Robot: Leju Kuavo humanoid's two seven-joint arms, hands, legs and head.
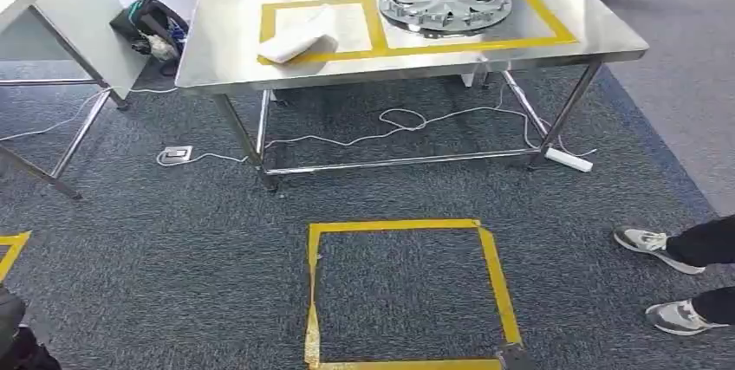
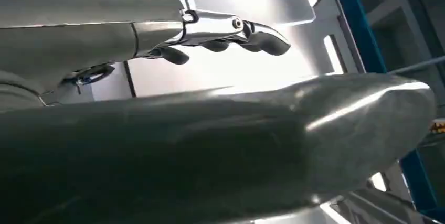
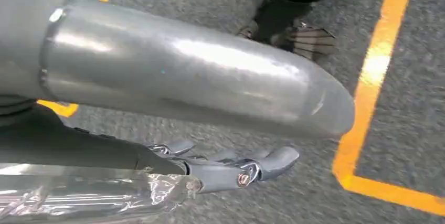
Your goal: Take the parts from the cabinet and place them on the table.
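Standing far across the grey carpet (image 1: 173, 249), the steel table (image 1: 225, 58) carries a white wrapped part (image 1: 299, 41) in its left taped box and a silver hubcap (image 1: 445, 0) in the right one. Nearer, a yellow tape square (image 1: 494, 275) marks the floor, and a person's shoes (image 1: 650, 242) stand at right. The left hand (image 2: 231, 35) and right hand (image 3: 236, 169) both show fingers stretched out, slightly apart, holding nothing.

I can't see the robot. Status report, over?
Left robot hand open, empty. Right robot hand beside plastic wrap, grip unclear. Wheel cover on table. Person's shoes nearby.
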